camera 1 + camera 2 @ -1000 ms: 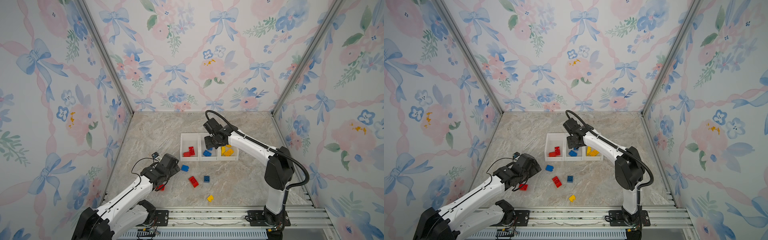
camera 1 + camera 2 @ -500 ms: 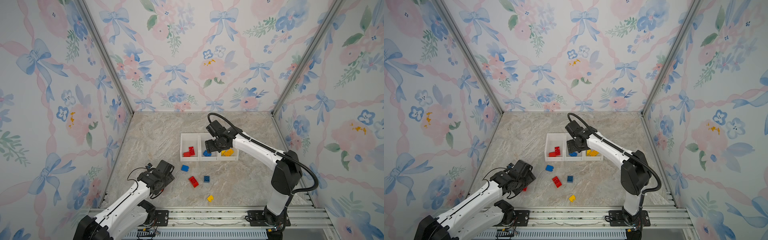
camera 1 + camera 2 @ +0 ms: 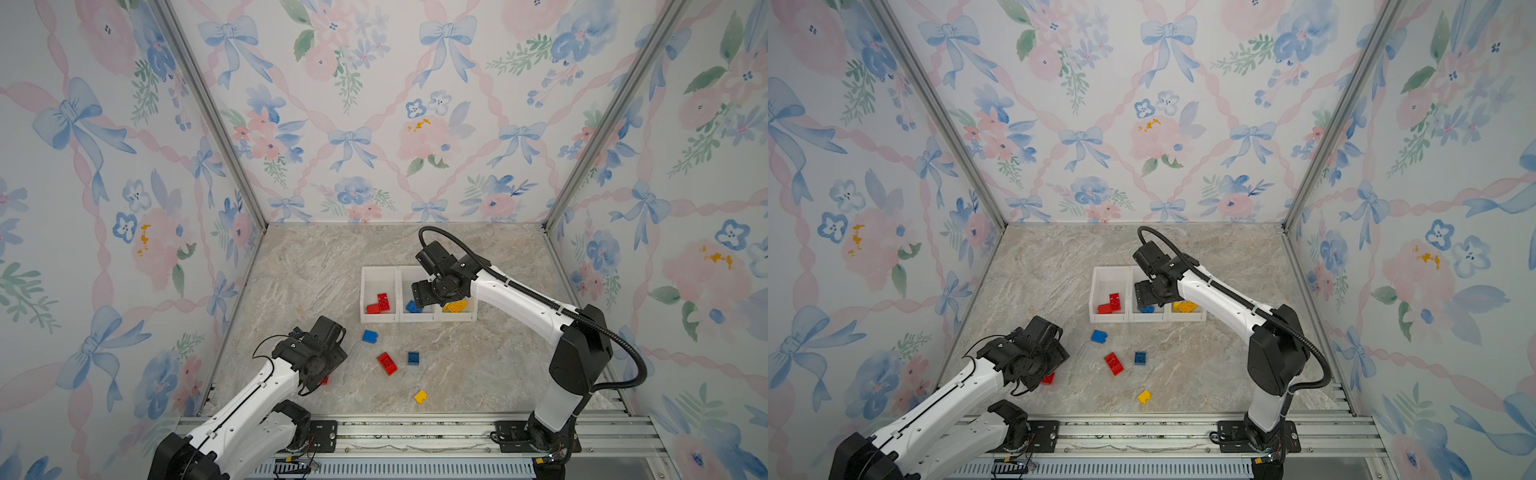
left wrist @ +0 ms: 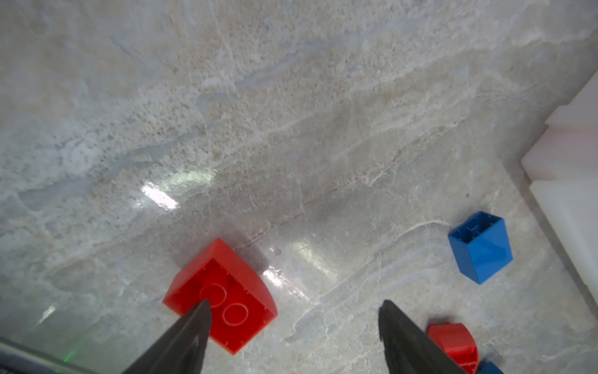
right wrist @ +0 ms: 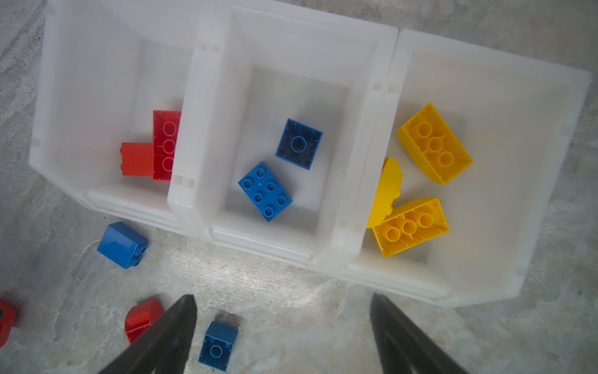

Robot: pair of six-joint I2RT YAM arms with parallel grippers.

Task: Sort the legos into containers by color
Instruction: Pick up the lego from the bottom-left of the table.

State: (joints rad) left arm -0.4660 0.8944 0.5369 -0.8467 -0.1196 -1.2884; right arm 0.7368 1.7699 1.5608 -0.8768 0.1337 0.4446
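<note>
Seven sorted: of the small studded plastic bricks, seven lie in the three white translucent plastic bins [image 5: 259,249], joined in a row on the marbled stone-look bench [image 3: 316,270].
Red bin: two red bricks [image 5: 163,145], touching each other, in the end bin on the left gripper's side.
Middle bin: a dark blue square brick [image 5: 299,144], hollow side up, and a brighter blue six-stud brick [image 5: 265,191] near it, not touching.
Yellow bin: three yellow bricks [image 5: 435,144]. One seems to lean against the dividing wall, though that wall blurs it.
Five loose: a blue brick on its side [image 3: 369,336] lies just in front of the red bin. A red rounded brick [image 3: 387,363] and a second dark blue square [image 3: 413,358] lie near each other, apart. A lone yellow brick [image 3: 420,396] lies farthest from the bins. An overturned red brick [image 4: 223,294] sits beneath the left gripper.
Left gripper [image 4: 295,304]: jaws spread and holding nothing, with one fingertip over the overturned red brick (likely the next pick).
Right gripper [image 5: 282,297]: spread wide and empty, hanging above the row of bins, about over the middle one.
Progress: a little past halfway, with no colour in a wrong bin. Two red, two blue and one yellow remain.
Writing: none readable. No brand or label shows on bricks or bins at this sharpness.
</note>
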